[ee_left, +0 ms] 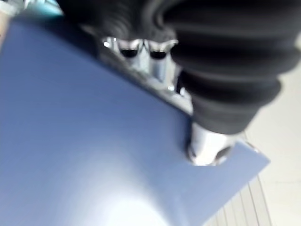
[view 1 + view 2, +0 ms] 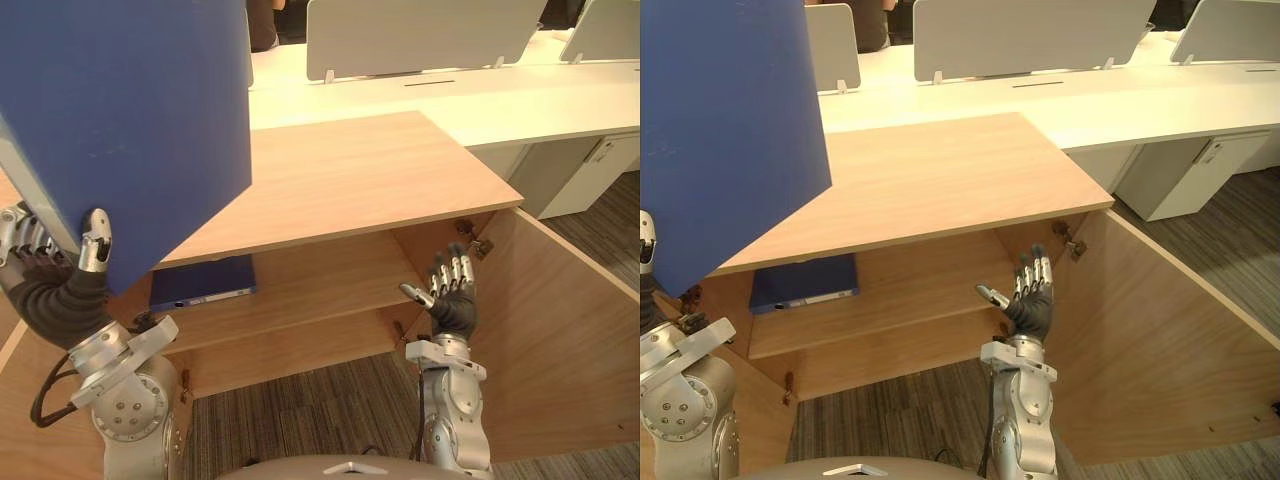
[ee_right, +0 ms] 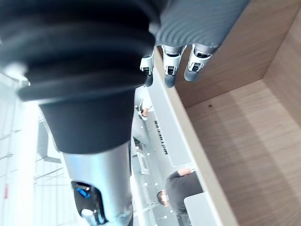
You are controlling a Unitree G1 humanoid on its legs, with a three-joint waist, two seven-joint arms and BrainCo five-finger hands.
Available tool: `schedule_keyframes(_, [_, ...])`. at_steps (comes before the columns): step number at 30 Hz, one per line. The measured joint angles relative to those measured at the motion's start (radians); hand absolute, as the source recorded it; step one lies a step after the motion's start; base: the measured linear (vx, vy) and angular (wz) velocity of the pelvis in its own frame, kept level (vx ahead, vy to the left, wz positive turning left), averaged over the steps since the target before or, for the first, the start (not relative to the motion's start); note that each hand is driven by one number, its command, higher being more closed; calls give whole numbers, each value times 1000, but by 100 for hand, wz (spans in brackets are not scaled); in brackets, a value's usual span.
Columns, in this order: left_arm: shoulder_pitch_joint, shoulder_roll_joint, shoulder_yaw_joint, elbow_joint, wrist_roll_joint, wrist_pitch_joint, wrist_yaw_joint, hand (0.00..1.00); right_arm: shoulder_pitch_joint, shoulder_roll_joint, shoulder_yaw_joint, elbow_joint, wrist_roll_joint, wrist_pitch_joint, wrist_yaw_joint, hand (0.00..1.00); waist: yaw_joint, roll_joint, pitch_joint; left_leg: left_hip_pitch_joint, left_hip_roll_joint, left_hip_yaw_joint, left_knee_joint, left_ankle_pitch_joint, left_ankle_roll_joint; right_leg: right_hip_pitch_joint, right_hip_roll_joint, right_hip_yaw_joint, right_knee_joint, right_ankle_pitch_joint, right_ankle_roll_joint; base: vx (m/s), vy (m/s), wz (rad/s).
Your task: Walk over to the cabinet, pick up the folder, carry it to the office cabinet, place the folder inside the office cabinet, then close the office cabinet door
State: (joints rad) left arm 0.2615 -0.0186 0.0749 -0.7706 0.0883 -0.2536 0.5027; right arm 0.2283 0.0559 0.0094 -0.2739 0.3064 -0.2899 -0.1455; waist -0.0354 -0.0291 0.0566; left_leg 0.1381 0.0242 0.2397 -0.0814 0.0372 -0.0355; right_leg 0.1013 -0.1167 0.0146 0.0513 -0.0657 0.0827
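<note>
Pick-up & carry look done. The blue folder is up in the air in the left hand, thumb pressed on its front face, the other fingers curled behind it: a pinch grip near the lower corner. It hangs tilted above the left end of the office cabinet, not yet inside.

The cabinet door stands wide open on the right. The right hand is held up in the opening near the hinge side, fingers straight & relaxed, holding nothing; can't tell if it touches the wood.

On the shelf inside, toward the left, lies a dark-blue flat item (prob. another folder or binder). The shelf is bare to the right of it.

Left to do, as I judge it:
- Bring the folder down & in under the cabinet top w/o clipping the front edge.
- Set it on the shelf, let go, pull the arm out.
- Swing the door shut, likely w/ the right hand since it's nearest.

Approx. halfway through.
</note>
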Motion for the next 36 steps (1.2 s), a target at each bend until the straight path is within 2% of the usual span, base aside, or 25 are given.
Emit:
schedule_keyframes(5, [0, 1, -35, 11, -62, -30, -74, 100, -101, -11, 40, -33, 1, -31, 6, 0, 2, 1, 1, 2, -2, -3, 0, 2, 2, 2, -1, -1, 1, 1, 2, -7, -3, 0])
schedule_keyframes(9, [-4, 3, -62, 50, -110, -49, -121, 100, -155, -32, 67, -33, 1, -34, 14, 0, 8, 6, 4, 2, -6, -11, 0, 4, 4, 5, -5, -7, 1, 2, 3, -3, -1, 5])
schedule_keyframes(13, [-4, 9, -105, 88, -164, -50, -183, 100, -197, -45, 91, -33, 2, -34, 36, 0, 12, 6, 4, -2, -10, -20, 0, 5, 7, 7, -10, -18, 0, 2, 4, -4, -3, 7])
schedule_keyframes(20, [-4, 49, -170, 98, -196, -50, -285, 100, -285, -83, 147, -32, 11, -32, 82, 0, 20, 6, 4, -6, -16, -29, 0, 9, 11, 7, -15, -26, 0, 3, 5, -10, -4, 4])
schedule_keyframes(26, [-4, 59, -195, 155, -197, -53, -334, 100, -302, -101, 177, -23, 23, -28, 122, 0, 27, 4, 6, -6, -18, -38, -6, 13, 13, 12, -17, -33, 1, 2, 5, -29, -8, 4])
schedule_keyframes(33, [-3, 84, -204, 164, -203, -53, -345, 100, -329, -147, 191, -5, 55, -10, 162, 0, 31, -5, 10, -7, -19, -43, -6, 21, 15, 11, -18, -36, 0, 3, 7, -24, -6, 1])
schedule_keyframes(34, [-3, 89, -204, 164, -203, -53, -351, 100, -329, -149, 191, 12, 62, -9, 168, 100, 32, -7, 12, -7, -19, -43, -6, 22, 14, 11, -18, -36, 0, 4, 8, 0, 0, 0])
schedule_keyframes(36, [-3, 98, -203, 165, -203, -53, -362, 100, -329, -151, 190, 32, 83, -1, 189, 100, 33, -8, 12, -10, -19, -44, -6, 24, 15, 8, -18, -36, 0, 5, 10, -32, -7, 1])
